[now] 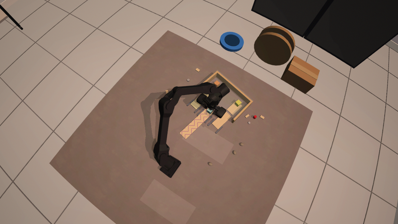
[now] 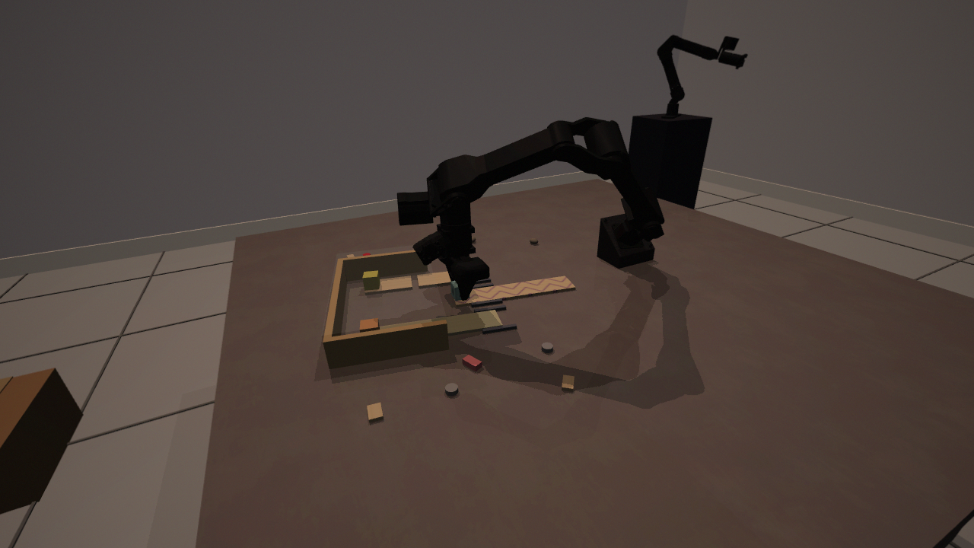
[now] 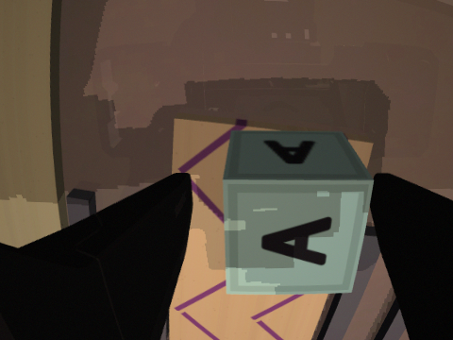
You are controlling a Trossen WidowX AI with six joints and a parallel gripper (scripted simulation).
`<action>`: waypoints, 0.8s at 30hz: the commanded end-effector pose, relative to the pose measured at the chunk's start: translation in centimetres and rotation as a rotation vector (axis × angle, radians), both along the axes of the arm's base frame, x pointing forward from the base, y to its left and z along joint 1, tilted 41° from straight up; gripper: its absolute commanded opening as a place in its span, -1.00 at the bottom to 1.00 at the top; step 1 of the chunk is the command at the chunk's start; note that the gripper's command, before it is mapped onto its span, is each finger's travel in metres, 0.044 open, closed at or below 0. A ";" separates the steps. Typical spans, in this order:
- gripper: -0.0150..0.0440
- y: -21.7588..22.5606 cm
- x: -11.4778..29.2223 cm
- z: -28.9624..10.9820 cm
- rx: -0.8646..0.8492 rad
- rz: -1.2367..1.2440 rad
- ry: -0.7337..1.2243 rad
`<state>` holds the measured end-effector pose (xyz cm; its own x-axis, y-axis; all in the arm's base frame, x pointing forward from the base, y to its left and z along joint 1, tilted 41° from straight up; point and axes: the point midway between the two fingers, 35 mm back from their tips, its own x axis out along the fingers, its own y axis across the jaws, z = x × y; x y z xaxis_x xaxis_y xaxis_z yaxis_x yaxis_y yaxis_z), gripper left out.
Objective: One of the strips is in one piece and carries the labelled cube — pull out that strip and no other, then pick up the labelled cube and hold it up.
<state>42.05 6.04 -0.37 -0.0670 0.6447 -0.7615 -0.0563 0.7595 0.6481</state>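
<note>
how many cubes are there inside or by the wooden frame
3: the teal labelled cube sits on the zigzag strip between the fingers, a yellow cube and an orange cube lie inside the wooden frame. The arm may hide more.

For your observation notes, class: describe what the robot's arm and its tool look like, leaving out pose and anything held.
The arm is matte black all over, built of blocky segments with rounded joints on a square black base. No cables or markings show. The tool has two plain black fingers that taper to points.
</note>
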 end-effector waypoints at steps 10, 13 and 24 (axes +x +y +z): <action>-0.09 0.0 0.0 0.0 0.000 -0.001 -0.001; -0.29 0.0 0.0 0.0 0.000 -0.001 -0.001; -0.49 -2.6 -3.7 2.2 0.000 -0.005 0.005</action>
<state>39.37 4.26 0.98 -0.0739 0.6468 -0.7591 -0.0486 0.7579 0.6506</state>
